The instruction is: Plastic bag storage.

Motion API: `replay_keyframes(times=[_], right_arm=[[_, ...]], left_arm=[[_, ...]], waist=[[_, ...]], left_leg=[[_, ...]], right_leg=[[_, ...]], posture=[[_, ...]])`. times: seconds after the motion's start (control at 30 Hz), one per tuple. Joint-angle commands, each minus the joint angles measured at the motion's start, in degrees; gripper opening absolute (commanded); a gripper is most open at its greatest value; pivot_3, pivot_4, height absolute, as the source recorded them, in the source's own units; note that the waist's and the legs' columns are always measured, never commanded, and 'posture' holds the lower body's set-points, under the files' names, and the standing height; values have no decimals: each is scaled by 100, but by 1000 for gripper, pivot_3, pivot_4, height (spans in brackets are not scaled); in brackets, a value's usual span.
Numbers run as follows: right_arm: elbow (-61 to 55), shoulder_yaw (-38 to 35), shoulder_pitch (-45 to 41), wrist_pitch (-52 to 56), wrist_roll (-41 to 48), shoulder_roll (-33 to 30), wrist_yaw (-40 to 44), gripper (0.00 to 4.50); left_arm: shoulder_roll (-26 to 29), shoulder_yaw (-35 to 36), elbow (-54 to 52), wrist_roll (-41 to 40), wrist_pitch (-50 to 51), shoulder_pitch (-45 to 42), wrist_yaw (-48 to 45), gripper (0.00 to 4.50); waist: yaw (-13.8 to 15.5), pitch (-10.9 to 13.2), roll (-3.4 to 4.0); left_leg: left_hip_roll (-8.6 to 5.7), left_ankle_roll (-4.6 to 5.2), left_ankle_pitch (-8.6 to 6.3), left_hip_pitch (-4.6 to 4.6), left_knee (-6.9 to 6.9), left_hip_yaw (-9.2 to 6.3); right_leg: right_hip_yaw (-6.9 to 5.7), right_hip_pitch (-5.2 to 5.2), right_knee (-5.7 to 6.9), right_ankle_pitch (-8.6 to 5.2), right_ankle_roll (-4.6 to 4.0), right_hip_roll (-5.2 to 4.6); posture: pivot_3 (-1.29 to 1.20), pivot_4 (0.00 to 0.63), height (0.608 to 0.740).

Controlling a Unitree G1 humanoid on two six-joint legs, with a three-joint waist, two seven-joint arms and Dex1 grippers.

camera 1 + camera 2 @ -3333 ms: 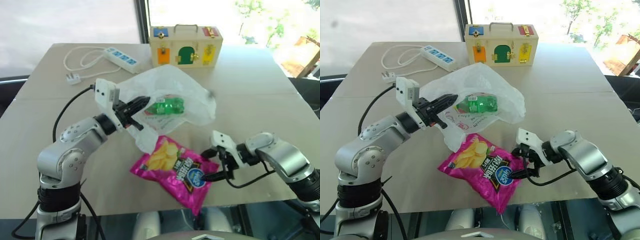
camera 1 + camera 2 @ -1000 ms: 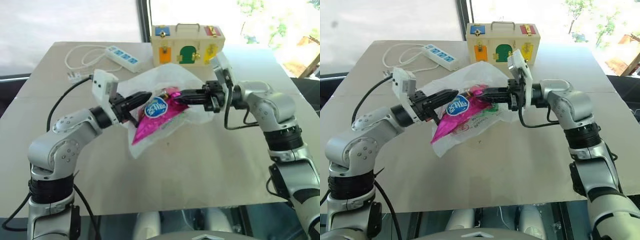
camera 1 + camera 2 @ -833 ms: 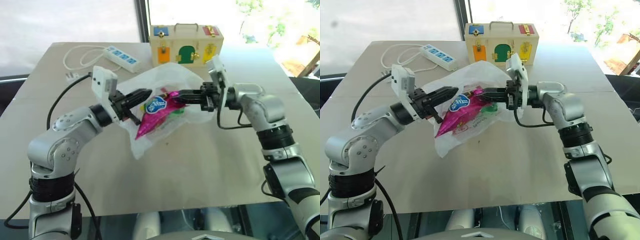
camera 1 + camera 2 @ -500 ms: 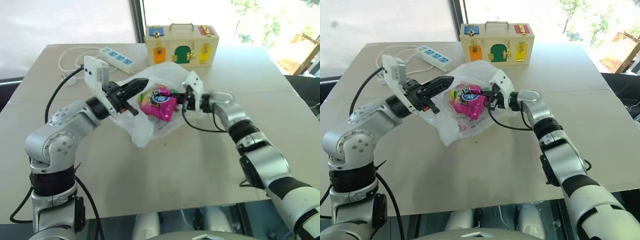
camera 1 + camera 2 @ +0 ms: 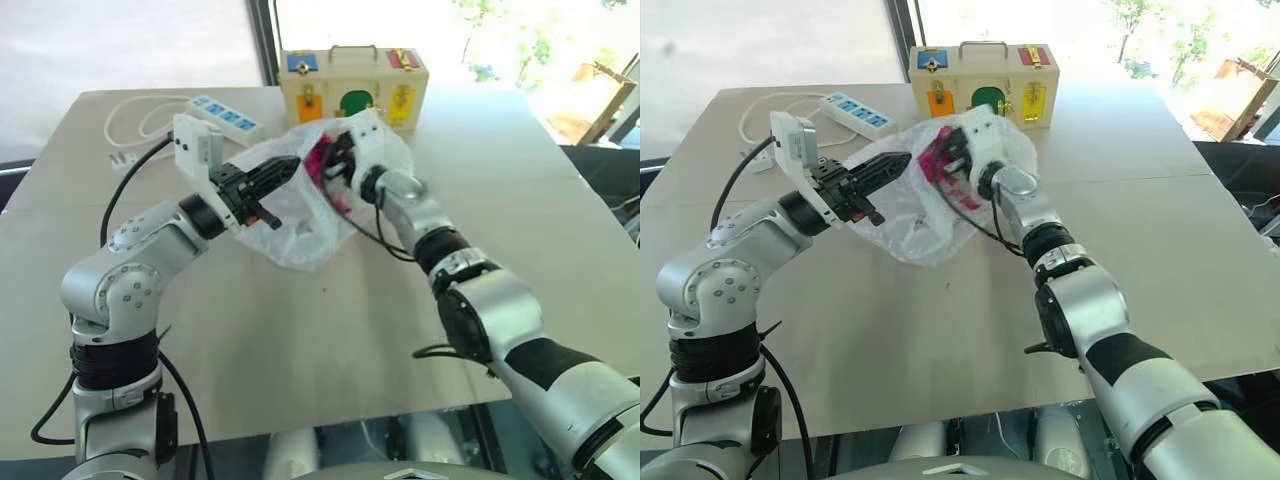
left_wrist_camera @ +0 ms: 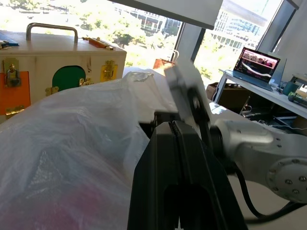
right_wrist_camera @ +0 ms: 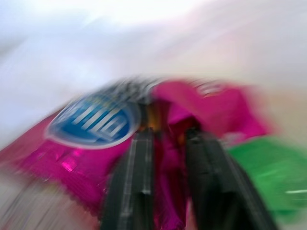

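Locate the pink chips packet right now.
The pink chips packet is inside the plastic bag, mid-table in the head views, in front of the wooden latch box, with the right gripper around its edge.

On a tan bench (image 5: 300, 330), the left claw (image 5: 285, 170) pinches the rim of a crinkly white plastic bag (image 5: 300, 225) while the right claw (image 5: 335, 160) reaches inside beside a pink chips packet (image 5: 322, 165), a wooden box (image 5: 352, 85) behind.
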Motion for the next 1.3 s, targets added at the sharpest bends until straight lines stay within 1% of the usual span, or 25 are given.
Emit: replay_keyframes(times=[0.03, 0.07, 0.1, 0.13, 0.17, 0.2, 0.27, 0.33, 0.43, 0.5, 0.53, 0.57, 0.67, 0.77, 0.87, 0.93, 1.03, 1.1, 1.2, 1.27, 1.3], right_arm=[[-930, 347, 392, 467, -167, -482, 1120, 2399], [-1314, 418, 560, 599, -155, -684, 1435, 2989], [-1655, 447, 697, 726, -130, -847, 1629, 3341], [-2073, 460, 855, 846, -88, -1049, 1815, 3890], [-2497, 514, 1022, 685, -169, -1304, 1895, 4311], [-2850, 577, 1166, 460, -280, -1513, 1904, 4412], [-3519, 569, 1439, 129, -469, -1880, 1673, 4412], [-3987, 494, 1627, 17, -526, -2060, 1427, 4412], [-5109, 152, 2046, 520, -35, -2463, 1654, 4412], [-5891, -343, 2266, 1230, 608, -2716, 1737, 4412], [-6141, -483, 2330, 1492, 808, -2787, 1706, 4412], [-6222, -679, 2327, 1797, 855, -2864, 1463, 4412], [-6161, -1049, 2369, 2240, 881, -3003, 937, 4412], [-5976, -933, 2526, 2604, 640, -2993, 528, 4412], [-5832, -905, 2535, 3267, 870, -2730, 328, 4412], [-5685, -908, 2488, 3414, 861, -2641, 206, 4412], [-4958, -951, 2215, 3448, 772, -2376, -169, 4412], [-4657, -1000, 2049, 3331, 898, -2190, -176, 4412], [-4402, -1034, 1909, 3222, 969, -2107, -144, 3701], [-4312, -999, 1896, 3141, 941, -2119, -114, 2904], [-4276, -986, 1898, 3104, 937, -2120, -104, 2409]], left_arm=[[-19, 13, -91, 44, -156, 3, -30, 0], [-25, 10, -87, 54, -169, 22, -33, 0], [-30, 5, -84, 65, -180, 39, -36, 0], [-35, 2, -89, 75, -190, 61, -38, 0], [-44, -2, -89, 88, -198, 80, -40, 0], [-49, 0, -91, 100, -204, 99, -45, 0], [-76, -19, -86, 127, -217, 113, -41, 0], [-86, -21, -99, 132, -217, 125, -39, 0], [-102, -43, -92, 145, -218, 111, -34, 0], [-94, -57, -111, 153, -217, 116, -26, 0], [-87, -50, -131, 149, -211, 128, -25, 0], [-65, -11, -182, 107, -176, 148, -17, 0], [32, 132, -393, -45, -75, 300, -30, 0], [287, 477, -925, -478, 123, 858, -198, 0], [657, 752, -1519, -882, 261, 1561, -472, 0], [803, 831, -1731, -1045, 275, 1831, -548, 0], [1047, 740, -2215, -799, 249, 2505, -568, 0], [1026, 466, -2455, -457, 120, 2853, -416, 0], [941, -133, -2567, 454, -183, 3144, -43, 0], [763, -539, -2479, 1180, -405, 3143, 462, 0], [684, -780, -2463, 1564, -613, 3164, 616, 0]], waist=[[23, 2, 3], [48, 4, 5], [58, 5, 6], [70, 5, 6], [80, 5, 5], [82, 5, 6], [64, 4, 4], [10, 4, 4], [-13, 4, 5], [52, 6, 6], [86, 6, 5], [124, 6, 5], [168, 4, 2], [116, 3, 1], [133, 5, 3], [139, 6, 5], [147, 5, 4], [182, 6, 6], [177, 6, 6], [189, 6, 7], [193, 5, 6]], left_leg=[[-1, 0, 0, -2, 2, -1], [-2, 0, 0, -7, 2, -3], [-4, 0, 0, -9, 9, -5], [-7, 0, 0, -10, 9, -6], [-7, 0, 0, -10, 11, -7], [-7, 0, 0, -9, 12, -8], [-4, 0, 0, -5, 9, -7], [1, -1, 0, -2, 5, -5], [1, 0, 0, 1, 1, 1], [-1, 0, 0, -2, 2, 0], [-4, 0, 0, -7, 4, -3], [-5, 0, 0, -8, 5, -3], [-5, 0, 0, -7, 5, -3], [-2, 0, 0, 4, 4, 3], [1, 0, 0, 2, -4, 8], [1, 0, 0, 1, -6, 15], [0, 0, -1, -1, -1, 16], [-3, 0, -1, -1, -1, 14], [-3, 0, -1, 1, 0, 13], [-5, 0, -1, 0, 0, 12], [-5, 0, -1, 0, 0, 12]], right_leg=[[0, 0, 1, 0, 0, 0], [-1, -1, -1, 0, 0, -1], [0, 0, -1, 0, 0, -2], [1, 0, -1, 0, 1, -3], [1, 0, -1, 1, 1, -4], [1, 1, 0, 1, 1, -3], [2, 1, 2, 0, 1, -2], [3, -1, 3, 0, 1, 2], [10, -2, 2, 0, 1, 3], [10, -3, -1, 0, 1, 1], [8, -3, -3, 0, 1, 0], [9, -2, -5, 0, 1, -1], [9, -2, -3, 0, 1, -1], [18, 1, -4, 0, 1, 0], [21, -11, 2, 0, 0, 1], [28, -16, 1, 0, 1, 2], [29, -15, -7, 0, 1, 1], [31, -16, -11, 0, 0, 0], [32, -16, -10, 0, 0, 1], [32, -16, -9, 0, 0, 1], [32, -15, -10, 0, 0, 1]], posture=[[0, 150, 740], [0, 150, 740], [0, 150, 740], [0, 150, 740], [0, 150, 740], [0, 150, 740], [0, 150, 740], [0, 150, 740], [0, 150, 740], [0, 150, 740], [0, 150, 740], [0, 150, 740], [0, 150, 740], [0, 150, 740], [0, 150, 740], [0, 150, 740], [0, 150, 740], [0, 150, 740], [0, 150, 740], [0, 150, 740], [0, 150, 740]])
